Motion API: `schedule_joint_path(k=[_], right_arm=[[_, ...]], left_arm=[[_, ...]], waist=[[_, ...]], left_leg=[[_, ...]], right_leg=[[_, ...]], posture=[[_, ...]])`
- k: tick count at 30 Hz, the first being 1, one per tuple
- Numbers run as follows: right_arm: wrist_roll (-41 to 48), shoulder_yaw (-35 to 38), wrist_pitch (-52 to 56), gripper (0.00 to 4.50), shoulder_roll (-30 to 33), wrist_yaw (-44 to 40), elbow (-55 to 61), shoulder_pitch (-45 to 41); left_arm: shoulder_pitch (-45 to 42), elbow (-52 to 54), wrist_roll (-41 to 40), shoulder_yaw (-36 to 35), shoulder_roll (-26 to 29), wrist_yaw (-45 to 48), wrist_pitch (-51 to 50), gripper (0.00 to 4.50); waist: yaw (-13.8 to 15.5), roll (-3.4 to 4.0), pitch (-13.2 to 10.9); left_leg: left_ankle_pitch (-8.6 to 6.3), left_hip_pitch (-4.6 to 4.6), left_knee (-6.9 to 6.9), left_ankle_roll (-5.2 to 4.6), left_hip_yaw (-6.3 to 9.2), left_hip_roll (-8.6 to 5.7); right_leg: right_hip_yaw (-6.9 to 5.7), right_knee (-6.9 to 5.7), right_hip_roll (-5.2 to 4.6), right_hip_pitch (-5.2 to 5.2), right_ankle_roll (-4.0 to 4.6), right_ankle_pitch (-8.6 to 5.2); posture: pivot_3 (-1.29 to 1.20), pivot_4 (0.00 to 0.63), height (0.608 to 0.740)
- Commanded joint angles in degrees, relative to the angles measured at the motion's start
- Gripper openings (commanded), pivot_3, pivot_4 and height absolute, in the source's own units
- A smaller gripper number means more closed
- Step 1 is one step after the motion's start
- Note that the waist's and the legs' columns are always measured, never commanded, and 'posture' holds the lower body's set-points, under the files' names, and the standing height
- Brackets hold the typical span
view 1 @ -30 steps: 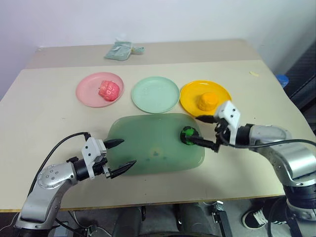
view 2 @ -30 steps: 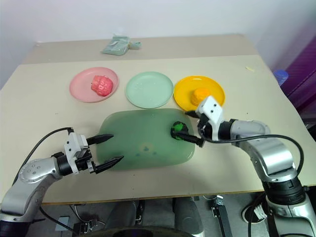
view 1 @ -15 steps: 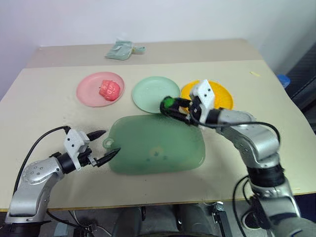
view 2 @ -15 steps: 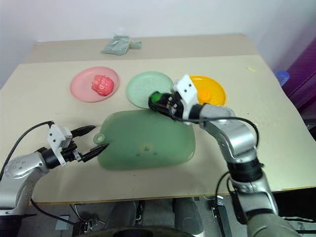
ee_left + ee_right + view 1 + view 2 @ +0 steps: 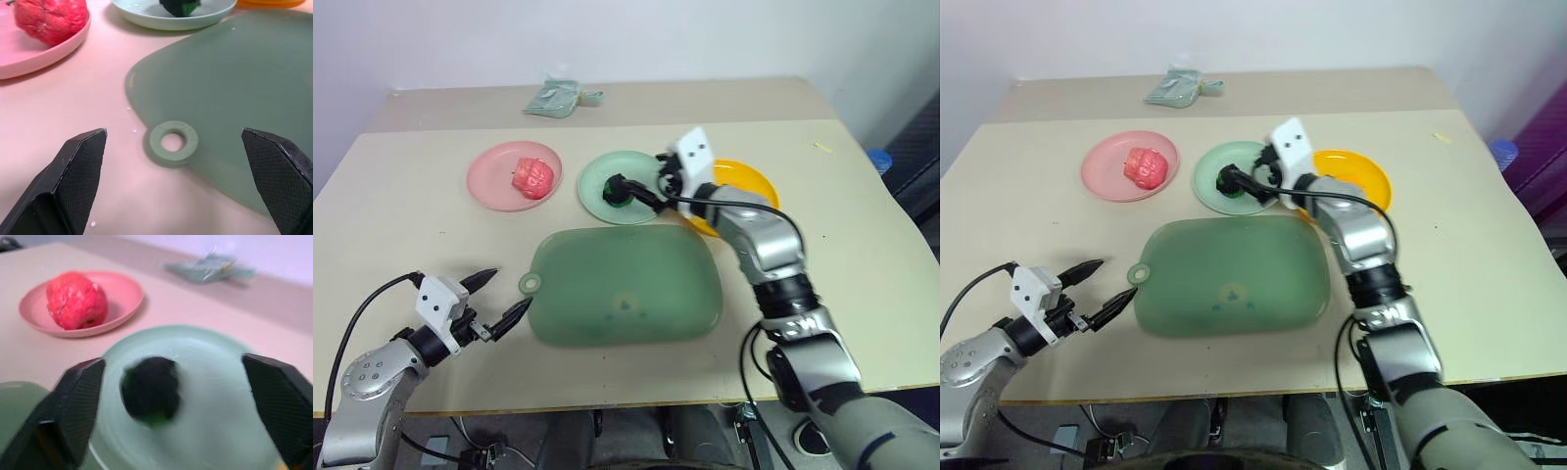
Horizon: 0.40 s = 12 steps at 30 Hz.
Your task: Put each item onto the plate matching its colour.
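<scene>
Right claw [image 5: 171, 382] spread wide over the mint plate [image 5: 594, 174], fingers [image 5: 78, 401] on either side of the green ball [image 5: 616, 190] with clear gaps, not touching it. Ball sits on the mint plate, toward its near side; the wrist view shows it blurred, so cannot tell if it is fully at rest. Right arm reaches across above the orange plate [image 5: 756, 182], covering part of it; the orange fruit cannot be made out under the arm.

Left claw [image 5: 499, 297] spread wide, holding nothing, low over the worktop [image 5: 401, 235] at its near left, tips pointing at the board [image 5: 626, 289]. Board's ring tab [image 5: 173, 141] lies between the two fingers [image 5: 78, 161] in the left wrist view, ahead of them, apart from both.

Apple [image 5: 532, 175] on the pink plate [image 5: 489, 186], far left of the plate row. Plates in a row: pink, mint, orange, left to right, each just beside the next. Board lies flat on the worktop, near side of the plates, its far edge just beside the mint and orange plates. Small pale packet [image 5: 558, 98] at the far edge of the worktop, well apart from the rest.
</scene>
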<state>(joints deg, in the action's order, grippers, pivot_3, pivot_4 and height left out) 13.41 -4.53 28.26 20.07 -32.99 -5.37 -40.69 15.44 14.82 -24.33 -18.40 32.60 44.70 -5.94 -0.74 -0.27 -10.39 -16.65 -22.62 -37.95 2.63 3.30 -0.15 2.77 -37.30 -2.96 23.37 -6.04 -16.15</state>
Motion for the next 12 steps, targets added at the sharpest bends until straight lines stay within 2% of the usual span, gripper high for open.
schedule_joint_path(k=[1,7,9,12], right_arm=[[6.2,6.1,1.2,4.48,7.2,-8.0,10.8,7.0],[13.5,15.5,4.5,4.48,21.7,-20.2,17.7,27.0],[15.3,17.9,5.3,4.48,23.7,-21.7,18.1,31.1],[16.3,19.6,5.6,4.48,24.5,-21.5,16.9,32.9]], left_arm=[[0.4,-0.8,-0.1,-4.3,1.1,-0.6,1.8,4.50],[2.2,-4.0,-0.4,-9.2,2.4,-0.6,2.3,4.50],[3.2,-3.8,-0.3,-10.1,2.5,-0.7,2.3,4.50],[4.5,-2.7,-0.6,-11.1,2.2,-1.6,1.8,4.50]], waist=[[0.1,0.00,0.0],[-0.3,-0.01,0.0],[-0.4,0.01,0.0],[-0.6,0.01,0.0]], left_leg=[[-0.01,0.00,0.00,-0.01,0.01,0.00],[-0.05,0.15,0.01,-0.08,-0.04,0.02],[-0.05,0.21,0.00,-0.09,-0.12,0.04],[-0.05,0.29,-0.01,-0.09,-0.19,0.09]], right_leg=[[-0.01,0.01,0.00,-0.01,0.00,0.00],[0.01,0.08,0.15,-0.19,0.01,-0.02],[0.07,0.09,0.17,-0.23,0.01,-0.02],[0.14,0.05,0.23,-0.24,0.01,-0.02]], posture=[[0.00,0.150,0.740],[0.00,0.150,0.740],[0.00,0.150,0.740],[0.00,0.150,0.740]])
